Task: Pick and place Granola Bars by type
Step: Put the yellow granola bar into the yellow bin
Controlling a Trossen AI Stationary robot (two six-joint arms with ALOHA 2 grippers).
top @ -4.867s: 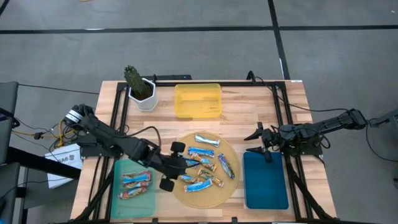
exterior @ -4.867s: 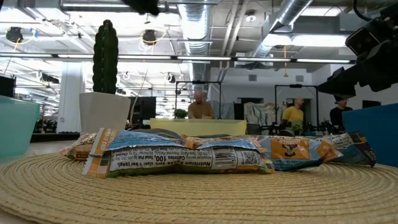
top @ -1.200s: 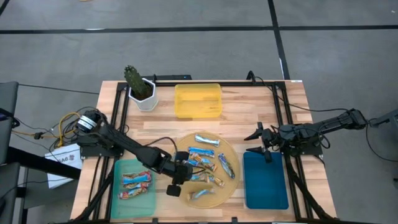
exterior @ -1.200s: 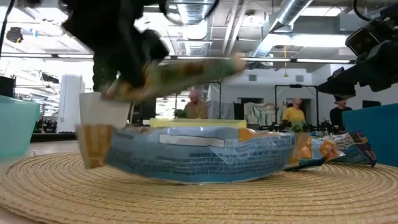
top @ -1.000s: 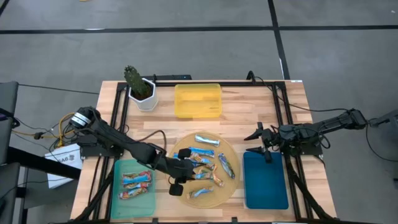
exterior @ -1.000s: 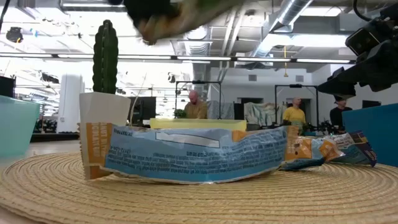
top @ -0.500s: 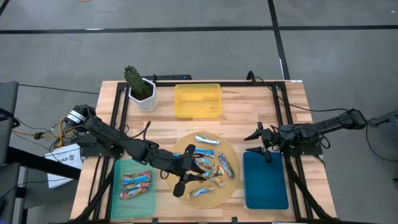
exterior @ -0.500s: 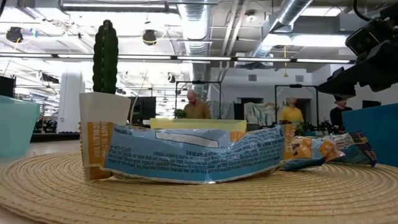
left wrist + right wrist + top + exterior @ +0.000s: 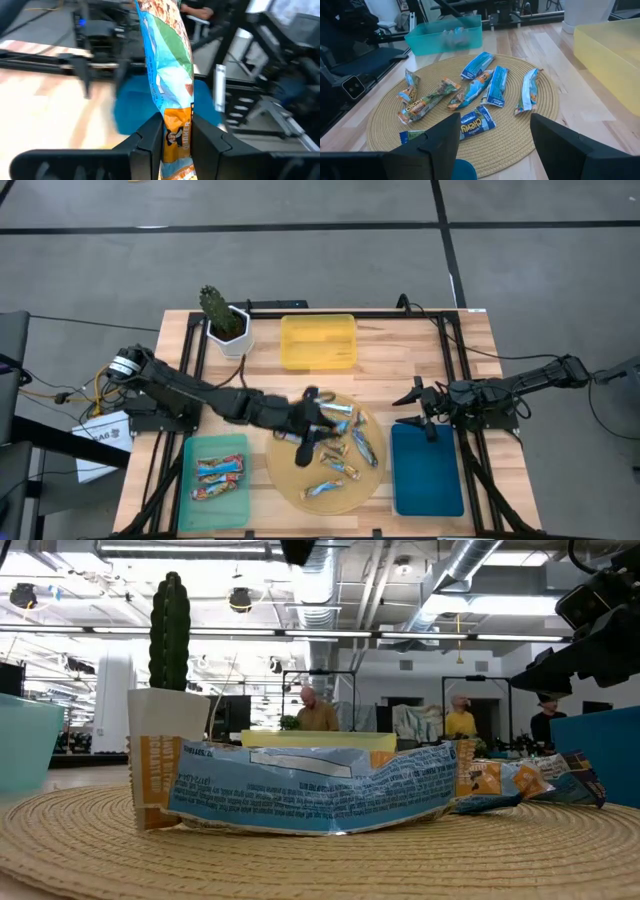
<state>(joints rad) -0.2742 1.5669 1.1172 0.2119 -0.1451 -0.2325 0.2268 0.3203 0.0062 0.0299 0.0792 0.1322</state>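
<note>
We are in the carry step of the sort. Our left gripper (image 9: 172,131) has its fingers clenched on the orange end of one granola bar (image 9: 167,65), a blue, green and orange wrapper that stands up between the two fingers in the left wrist view. From above, that gripper (image 9: 312,423) hangs over the round woven mat (image 9: 290,480), near the side facing the yellow tray (image 9: 318,343). The rest of the granola bars (image 9: 487,86) lie scattered on the mat, and a few already sit in the teal tray (image 9: 218,468) just beside it.

The right gripper (image 9: 495,145) waits with its fingers spread wide, empty, at the far end of the blue tray (image 9: 428,470).

Which tray this bar belongs in is hard to call; the left wrist view shows something blue beyond it, likely the blue tray, though that part is blurred. The next move calls for matching the wrapper to a tray, carrying the bar clear of the mat's edge, and letting go only once it is low over the tray floor, so it does not bounce out.
</note>
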